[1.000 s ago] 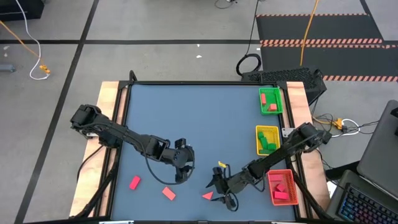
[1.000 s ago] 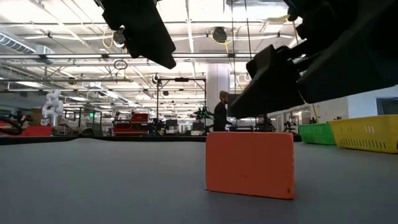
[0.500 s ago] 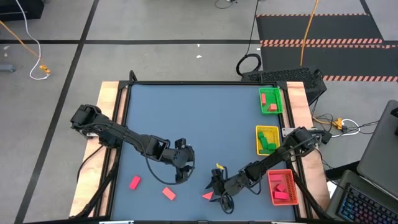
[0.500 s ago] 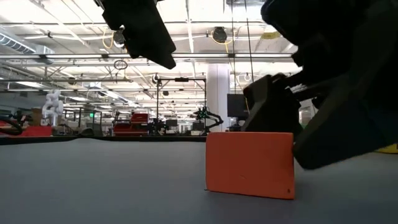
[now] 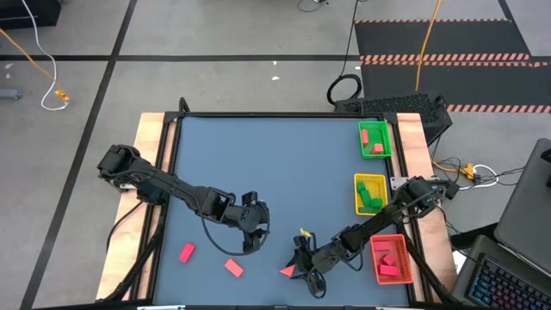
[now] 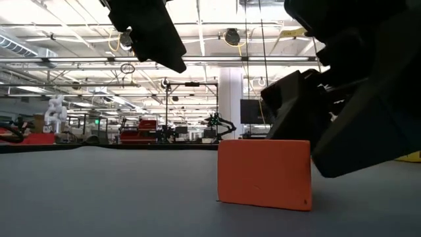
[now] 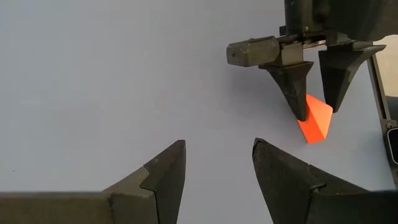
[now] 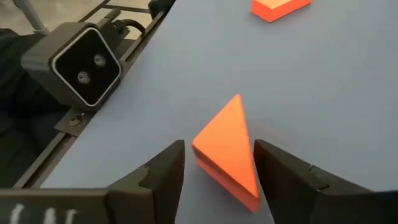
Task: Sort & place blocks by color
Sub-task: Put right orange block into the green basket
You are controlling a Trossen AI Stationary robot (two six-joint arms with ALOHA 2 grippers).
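Right gripper point(image 8: 214, 165) lowered and narrowing astride red triangle block point(image 8: 227, 149).
Block between fingers, not yet clamped; ridge along approach. Left gripper point(image 7: 217, 165) half-open, empty, farther.

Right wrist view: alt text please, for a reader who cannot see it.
The right gripper straddles a red triangular block lying on the blue-grey table, one dark finger on each side of it. Another red block lies farther off, and a small camera sits at the table's edge.
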